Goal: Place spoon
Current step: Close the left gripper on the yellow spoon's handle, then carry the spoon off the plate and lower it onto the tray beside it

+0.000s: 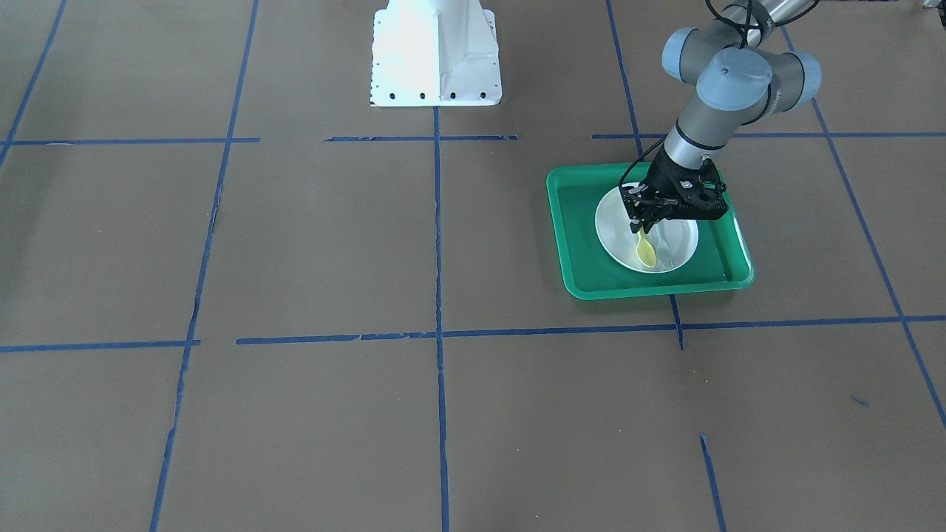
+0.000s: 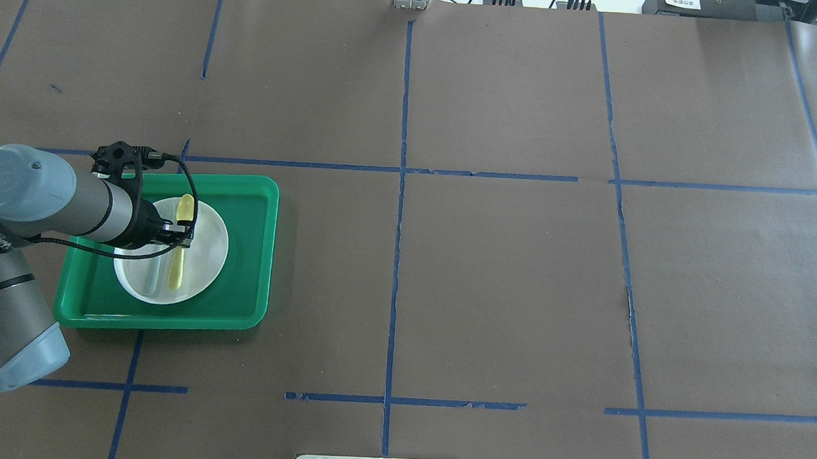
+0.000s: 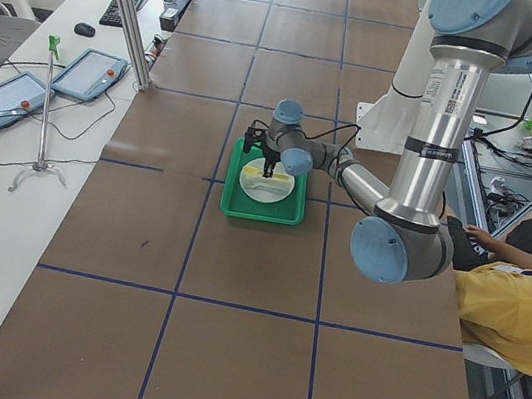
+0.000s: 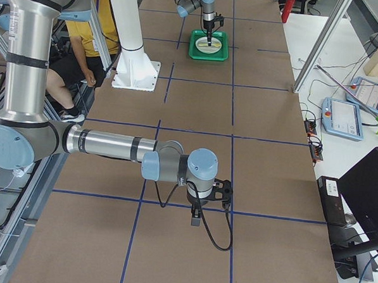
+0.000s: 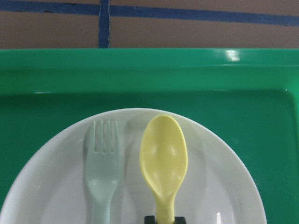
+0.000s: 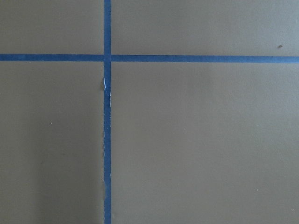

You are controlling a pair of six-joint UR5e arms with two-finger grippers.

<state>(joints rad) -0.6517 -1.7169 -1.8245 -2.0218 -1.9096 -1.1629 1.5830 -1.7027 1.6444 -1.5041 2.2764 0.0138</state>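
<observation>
Exterior front-facing view: a green tray [image 1: 580,251] sits on the brown table [image 1: 295,244], right of centre, with a white plate [image 1: 617,222] inside it. The left gripper [image 1: 640,227] points down over the plate and is pinched onto the handle of the pale yellow spoon [image 1: 647,253]. The spoon's bowl points toward the lower edge of the frame, on the plate or just above it; I cannot tell which. A grey-green fork [image 1: 666,251] lies just beside the spoon and parallel to it. The spoon seems just picked up from beside the fork. The left arm [image 1: 702,125] comes in from the upper right, forearm sloping down and left, wrist bent so the fingers hang near vertical.

Overhead exterior view: the arm enters from the left edge and reaches over the tray's left half. The spoon runs up and down the frame, bowl uppermost, with the fork on its left. The gripper crosses the handle partway along.

Exterior left view: the tray is small at centre with the gripper upright over it. The arm's large elbow fills the right foreground.

Exterior right view: the right gripper [image 4: 196,213] hangs low over the table at lower centre, well apart from the tray at the top. I cannot tell whether it is parted or closed.

Left wrist-mounted view: spoon bowl and fork tines lie side by side over the plate. Dark fingertips [image 5: 150,219] press against the handle at the bottom edge. Moving the spoon off the plate looks like the step at hand.

Right wrist-mounted view: only brown table and crossing blue tape lines [image 6: 107,140].
</observation>
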